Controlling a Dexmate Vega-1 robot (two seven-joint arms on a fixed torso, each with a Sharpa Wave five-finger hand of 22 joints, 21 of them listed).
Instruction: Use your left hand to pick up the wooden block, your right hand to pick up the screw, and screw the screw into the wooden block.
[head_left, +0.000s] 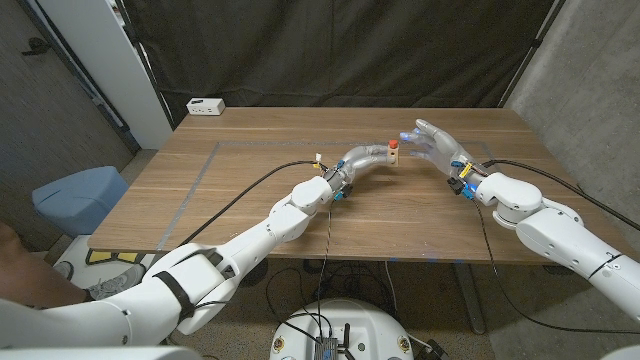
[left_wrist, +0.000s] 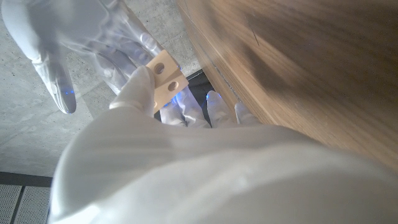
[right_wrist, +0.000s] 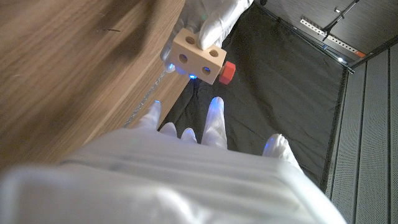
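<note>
My left hand (head_left: 362, 158) holds the pale wooden block (head_left: 392, 154) above the middle of the table (head_left: 250, 205). A red screw (head_left: 394, 145) sits in the block, its head sticking out of one face. In the right wrist view the block (right_wrist: 198, 56) has round holes, the red screw (right_wrist: 228, 72) juts from its side, and my left fingers (right_wrist: 214, 22) pinch it from behind. My right hand (head_left: 437, 142) hovers just right of the block, fingers spread, holding nothing. The left wrist view shows the block (left_wrist: 166, 76) with the open right hand (left_wrist: 81, 37) beyond it.
A white power strip (head_left: 205, 105) lies at the table's far left corner. Grey tape lines (head_left: 200, 175) mark the tabletop. Black cables (head_left: 250, 190) trail from both wrists. A blue-grey chair (head_left: 78, 195) stands off the table's left side.
</note>
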